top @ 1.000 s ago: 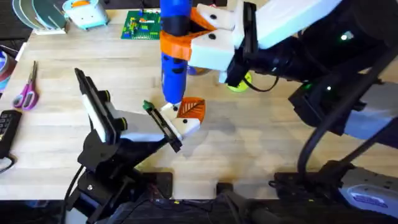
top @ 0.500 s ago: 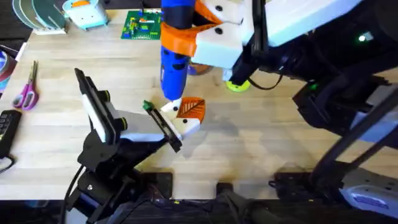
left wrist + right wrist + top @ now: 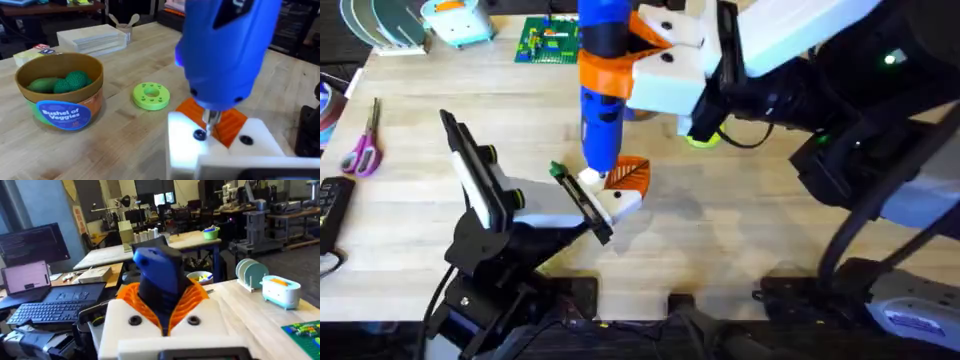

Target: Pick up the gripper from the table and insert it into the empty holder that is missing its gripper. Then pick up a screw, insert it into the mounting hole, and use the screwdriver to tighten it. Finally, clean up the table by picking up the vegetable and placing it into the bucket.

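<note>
- Overhead: my right gripper, clamped on the screwdriver, upper centre; its tip meets the holder beside the orange gripper, centre.
- Left wrist: bit on the screw, lower centre; the bucket at left holds vegetables. I cannot tell my left gripper's state.
- Right wrist: blue body between my pads. Keep it upright, press lightly.

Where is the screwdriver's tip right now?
In the left wrist view, the screwdriver stands upright in the right claw, its tip on the screw in the white holder, beside the orange gripper.
</note>
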{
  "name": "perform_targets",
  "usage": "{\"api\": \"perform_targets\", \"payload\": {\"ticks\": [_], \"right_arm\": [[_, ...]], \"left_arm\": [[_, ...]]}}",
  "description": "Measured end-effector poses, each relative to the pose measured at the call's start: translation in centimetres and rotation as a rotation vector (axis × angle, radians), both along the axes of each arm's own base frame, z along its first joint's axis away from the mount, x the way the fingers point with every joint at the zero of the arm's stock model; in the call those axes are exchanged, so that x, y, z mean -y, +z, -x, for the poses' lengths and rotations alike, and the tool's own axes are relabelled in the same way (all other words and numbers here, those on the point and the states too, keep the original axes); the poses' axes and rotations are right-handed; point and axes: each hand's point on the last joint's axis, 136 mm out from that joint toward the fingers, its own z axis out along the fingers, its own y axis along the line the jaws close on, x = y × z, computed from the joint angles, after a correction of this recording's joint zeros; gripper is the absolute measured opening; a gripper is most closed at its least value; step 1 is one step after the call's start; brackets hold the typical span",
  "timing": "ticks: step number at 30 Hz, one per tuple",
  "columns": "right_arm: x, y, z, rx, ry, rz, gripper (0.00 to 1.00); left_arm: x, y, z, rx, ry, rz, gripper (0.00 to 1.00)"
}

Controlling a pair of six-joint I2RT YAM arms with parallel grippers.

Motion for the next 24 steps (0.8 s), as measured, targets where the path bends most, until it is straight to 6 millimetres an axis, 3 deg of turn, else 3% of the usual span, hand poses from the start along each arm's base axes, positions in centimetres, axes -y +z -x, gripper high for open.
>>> {"api": "perform_targets", "payload": {"ticks": [24], "right_arm": [[0.4, -0.33, -0.95, -0.021, -0.031, 0.009, 0.023]], "left_arm": [[0.0, 0.0, 0.0, 0.0, 0.0, 0.0, 0.006]]}}
